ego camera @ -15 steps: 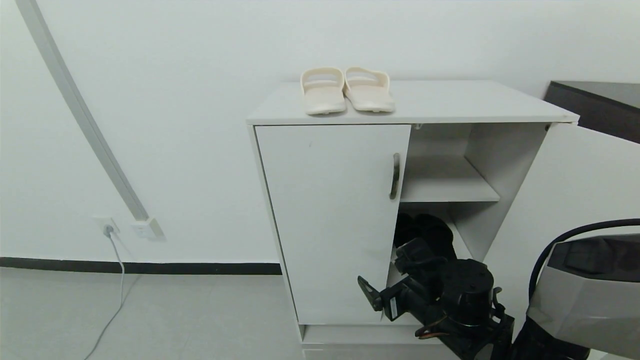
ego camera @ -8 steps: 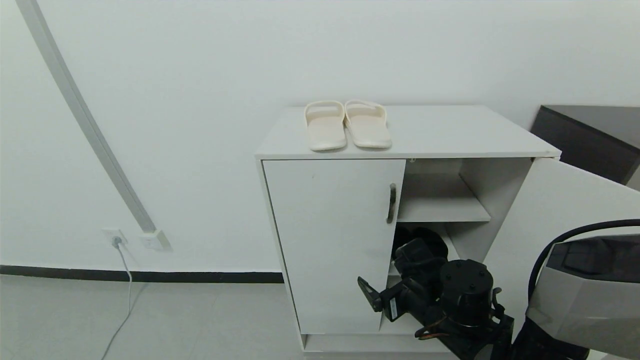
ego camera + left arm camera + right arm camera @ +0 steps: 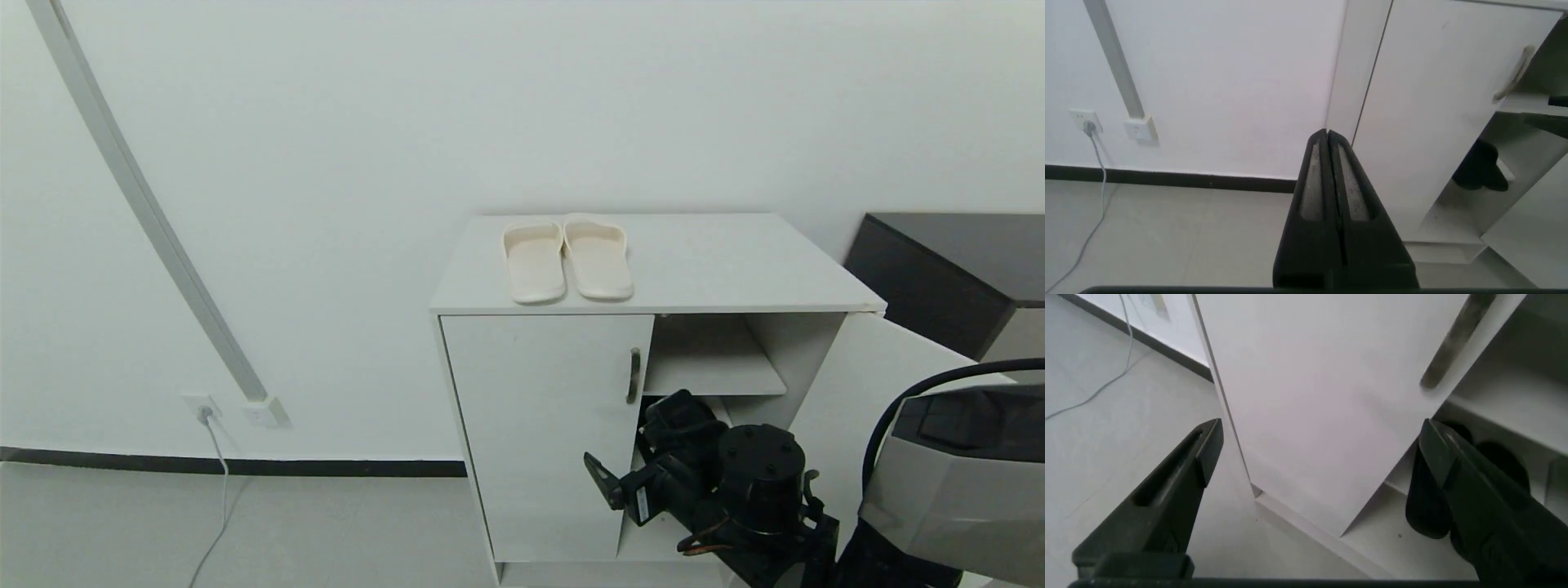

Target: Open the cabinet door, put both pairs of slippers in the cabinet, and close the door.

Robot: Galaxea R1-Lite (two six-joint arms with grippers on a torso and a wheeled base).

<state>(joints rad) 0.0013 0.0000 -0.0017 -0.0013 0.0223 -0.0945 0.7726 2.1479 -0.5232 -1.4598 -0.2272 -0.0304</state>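
The right gripper (image 3: 1319, 433) stands with fingers wide, empty; the left gripper (image 3: 1327, 143) has fingers pressed together. The black pair (image 3: 1480, 167) sits beyond the right fingers, inside the cabinet (image 3: 735, 261). The beige pair (image 3: 567, 261) lies well above them, on top. Recommended: rise, straddle both slippers, grip squarely.

Left gripper (image 3: 1327, 145) pressed closed; right gripper (image 3: 1321, 434) spread wide.
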